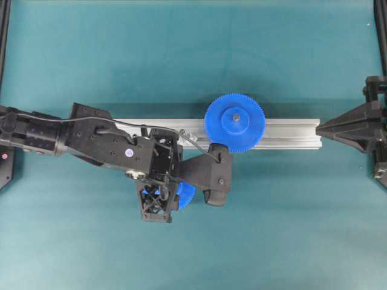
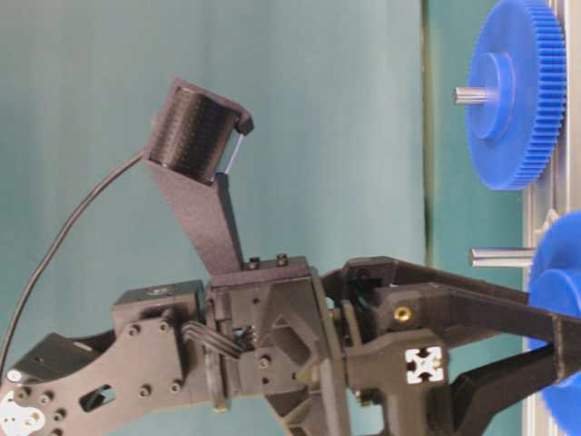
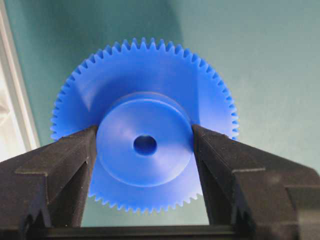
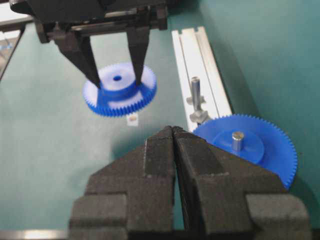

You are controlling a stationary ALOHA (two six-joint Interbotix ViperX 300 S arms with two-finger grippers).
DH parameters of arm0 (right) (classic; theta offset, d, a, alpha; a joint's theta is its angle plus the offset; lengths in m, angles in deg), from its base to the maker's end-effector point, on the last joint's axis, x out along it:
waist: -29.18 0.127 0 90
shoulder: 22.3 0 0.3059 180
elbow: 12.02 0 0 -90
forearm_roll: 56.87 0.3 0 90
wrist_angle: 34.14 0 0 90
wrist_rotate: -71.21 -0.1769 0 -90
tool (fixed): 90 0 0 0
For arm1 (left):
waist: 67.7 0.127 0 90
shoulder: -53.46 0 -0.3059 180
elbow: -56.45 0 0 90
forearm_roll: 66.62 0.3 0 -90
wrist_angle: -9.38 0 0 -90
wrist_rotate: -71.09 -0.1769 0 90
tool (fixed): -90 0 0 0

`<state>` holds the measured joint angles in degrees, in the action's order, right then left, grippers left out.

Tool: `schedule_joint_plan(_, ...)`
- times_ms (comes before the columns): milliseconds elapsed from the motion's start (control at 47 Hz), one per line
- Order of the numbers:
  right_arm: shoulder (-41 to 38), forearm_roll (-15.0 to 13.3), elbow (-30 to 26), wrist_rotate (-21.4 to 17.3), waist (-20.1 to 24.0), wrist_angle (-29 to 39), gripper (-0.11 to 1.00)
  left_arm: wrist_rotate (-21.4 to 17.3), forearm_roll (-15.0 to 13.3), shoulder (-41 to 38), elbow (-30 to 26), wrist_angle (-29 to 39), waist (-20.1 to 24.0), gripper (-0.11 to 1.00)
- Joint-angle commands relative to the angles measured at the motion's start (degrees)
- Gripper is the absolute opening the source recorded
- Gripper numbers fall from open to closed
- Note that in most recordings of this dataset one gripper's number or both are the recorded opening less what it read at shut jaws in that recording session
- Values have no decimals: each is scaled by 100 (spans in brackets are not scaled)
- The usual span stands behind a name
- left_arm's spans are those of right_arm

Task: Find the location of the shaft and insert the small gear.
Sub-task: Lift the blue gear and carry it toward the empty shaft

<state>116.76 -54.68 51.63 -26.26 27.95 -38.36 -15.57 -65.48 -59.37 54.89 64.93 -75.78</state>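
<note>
The small gear (image 3: 150, 75), bright blue with a raised hub and a dark centre hole, is held by its hub between the two black fingers of my left gripper (image 3: 145, 145). The right wrist view shows that gear (image 4: 107, 102) low over the teal mat, left of the rail, with the left gripper (image 4: 117, 82) coming down on it from above. The shaft (image 4: 195, 90) stands upright and bare on the rail, apart from the gear. From overhead, only an edge of the small gear (image 1: 186, 194) shows under the left arm. My right gripper (image 4: 172, 129) is shut and holds nothing.
A larger blue gear (image 1: 234, 122) with a grey pin centre sits on the aluminium rail (image 1: 290, 133), right of the shaft. The right gripper (image 1: 347, 128) rests at the rail's right end. A small white tag (image 4: 132, 120) lies on the mat near the small gear.
</note>
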Motion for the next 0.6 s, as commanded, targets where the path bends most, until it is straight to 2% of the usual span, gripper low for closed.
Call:
schedule_joint_plan(0,-18,0,-62,-53,-9,-53,5,-35,9,281,-176,9,-26,63)
schedule_joint_plan(234,53,0,-62,-53,-26,-18,5,-53,9,378,-378,79,0,63)
schedule_joint_plan(574,88,-9,-62,-53,-62,-9,5,-229,9,501,-940,738,26,63)
